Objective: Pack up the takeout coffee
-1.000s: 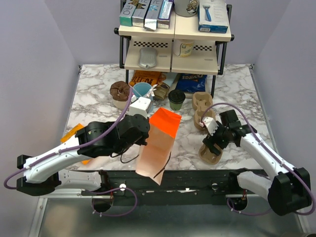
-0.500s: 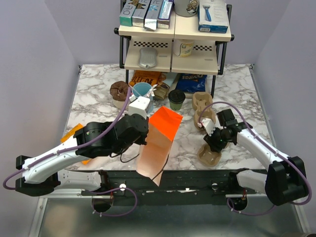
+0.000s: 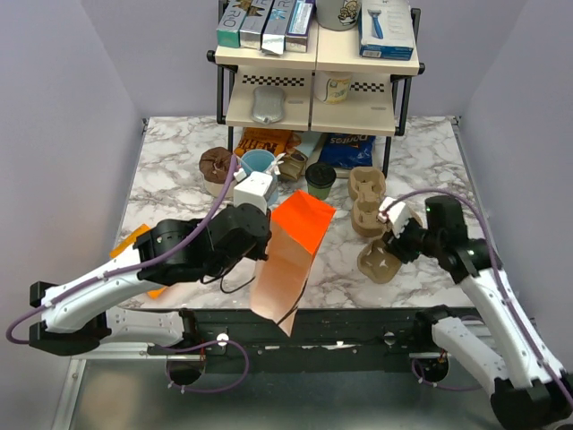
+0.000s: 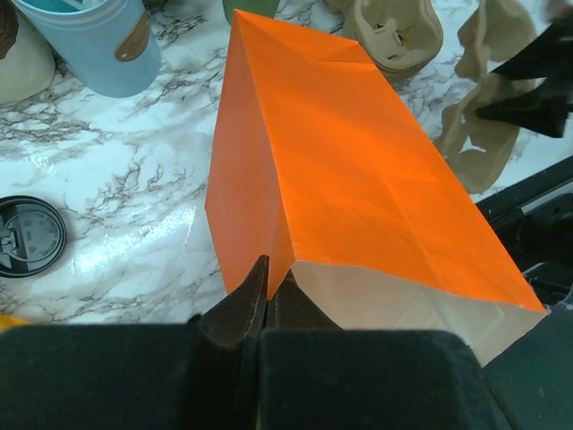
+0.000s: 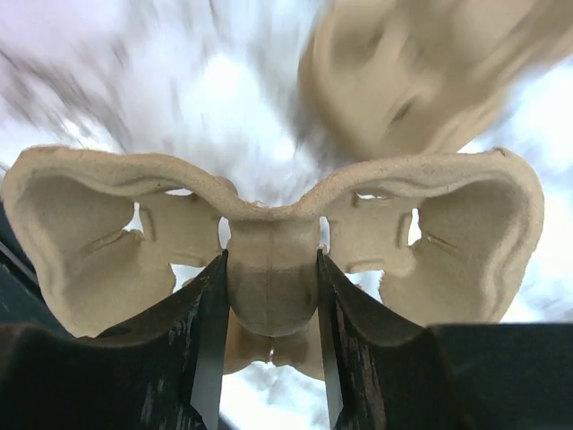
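Note:
The takeout coffee (image 3: 320, 179), a dark green cup with a black lid, stands upright in front of the shelf rack, apart from both grippers. My left gripper (image 3: 261, 253) (image 4: 269, 276) is shut on the rim corner of an orange paper bag (image 3: 291, 251) (image 4: 358, 170), which is held up with its mouth toward the near edge. My right gripper (image 3: 400, 246) (image 5: 271, 331) is shut on the centre post of a brown pulp cup carrier (image 3: 380, 262) (image 5: 269, 269), held tilted just right of the bag.
A second pulp carrier (image 3: 367, 202) (image 5: 412, 81) lies behind the held one. A light blue cup (image 3: 258, 164) (image 4: 98, 45), a brown-lidded cup (image 3: 218, 166) and snack bags (image 3: 345, 148) crowd the front of the shelf rack (image 3: 318, 112). A loose black lid (image 4: 27, 237) lies left of the bag.
My right gripper has closed on the pulp carrier and lifted it back from the near edge. The left arm and the bag have hardly moved.

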Controlling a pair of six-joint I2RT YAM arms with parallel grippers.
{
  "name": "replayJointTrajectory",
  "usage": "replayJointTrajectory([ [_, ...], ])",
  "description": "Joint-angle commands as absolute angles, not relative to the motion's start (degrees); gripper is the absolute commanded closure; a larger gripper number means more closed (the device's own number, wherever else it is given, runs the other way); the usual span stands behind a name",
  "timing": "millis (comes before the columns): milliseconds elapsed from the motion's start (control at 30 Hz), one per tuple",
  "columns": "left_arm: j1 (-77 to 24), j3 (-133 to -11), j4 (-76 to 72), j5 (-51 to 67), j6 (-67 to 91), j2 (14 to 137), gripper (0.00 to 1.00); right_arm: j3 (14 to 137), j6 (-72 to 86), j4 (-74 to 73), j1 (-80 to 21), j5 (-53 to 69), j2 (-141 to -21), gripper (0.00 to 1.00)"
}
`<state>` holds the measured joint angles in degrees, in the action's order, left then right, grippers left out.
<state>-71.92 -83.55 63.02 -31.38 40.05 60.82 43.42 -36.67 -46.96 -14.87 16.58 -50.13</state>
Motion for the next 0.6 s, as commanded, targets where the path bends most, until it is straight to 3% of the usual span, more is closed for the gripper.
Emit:
replayJointTrajectory([
  [0, -71.28, -86.57, 64.33, -30.41, 40.69, 63.01, 1.0, 48.33, -39.9, -46.06, -14.59, 30.39, -38.87, 0.62],
  [100, -70.84, -89.28, 66.79, -30.84, 41.66, 66.35, 1.0, 50.96, -39.46, -41.32, -14.59, 41.46, -32.1, 0.64],
  [233, -69.7, -92.28, 67.86, -32.17, 43.42, 71.35, 1.0, 51.58, -26.39, -20.71, -14.68, 51.65, -28.65, 0.65],
  [400, -67.24, -94.3, 65.83, -30.24, 43.15, 74.62, 1.0, 57.12, -4.51, -6.09, -14.59, 72.83, -33.74, 0.64],
  [467, -65.05, -94.48, 65.48, -27.7, 42.98, 75.67, 1.0, 56.09, 12.09, 10.39, -15.64, 78.28, -34.19, 0.64],
  [567, -62.32, -95.18, 65.65, -24.8, 43.24, 76.99, 1.0, 53.54, 26.57, 27.83, -16.69, 78.22, -33.4, 0.64],
])
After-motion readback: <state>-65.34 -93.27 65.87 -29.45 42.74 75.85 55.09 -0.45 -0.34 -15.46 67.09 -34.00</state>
